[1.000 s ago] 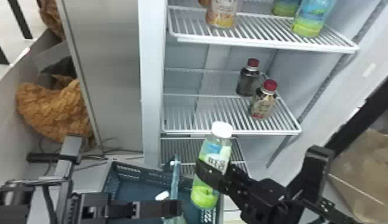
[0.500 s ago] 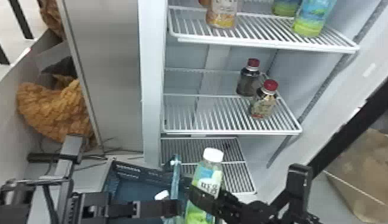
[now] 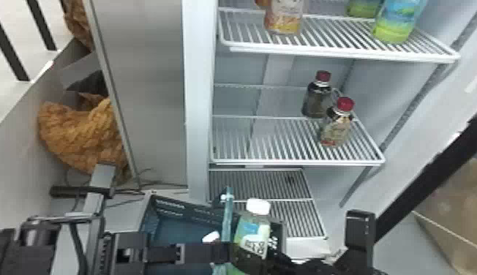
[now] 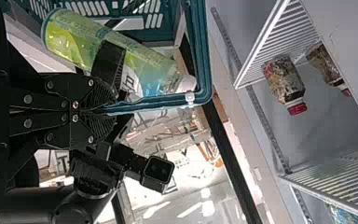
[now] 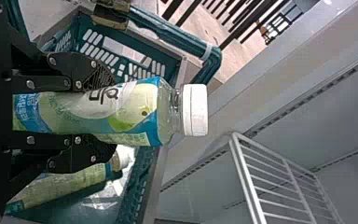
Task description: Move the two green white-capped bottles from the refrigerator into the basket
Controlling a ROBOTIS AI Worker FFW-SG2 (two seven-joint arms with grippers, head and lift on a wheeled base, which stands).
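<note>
Green white-capped bottle (image 3: 250, 239), one of the task's two, is grasped between the flat black fingers of the right gripper (image 3: 265, 252). It stands nearly upright with its white cap (image 3: 258, 206) uppermost, held above the right-hand part of the basket (image 3: 190, 205). The right wrist view shows both fingers pressed to its sides, one on each, below the label's upper edge.

Beside it on the left, the left gripper (image 3: 225, 252) is closed next to the teal handle (image 3: 228, 219) of the basket, its fingers brought together. The handle rises between the held bottle and the second green white-capped bottle (image 5: 65, 186), which lies on its side inside the basket. The basket has slotted walls, and its far edge lies near the foot of the refrigerator (image 3: 201, 91).

Beyond the basket comes the refrigerator's lowest wire rack (image 3: 263, 183). On the middle wire shelf (image 3: 245, 140) stand two dark red-capped bottles: the front one (image 3: 336, 126) near the shelf's right edge, the rear one (image 3: 316, 100) behind it and a little to the left. On the upper wire shelf (image 3: 333, 33), an orange-labelled bottle (image 3: 285, 18) stands toward the front left corner and a blue-and-green bottle (image 3: 397, 22) toward the front right corner, with another green bottle (image 3: 363, 8) behind the latter.
</note>
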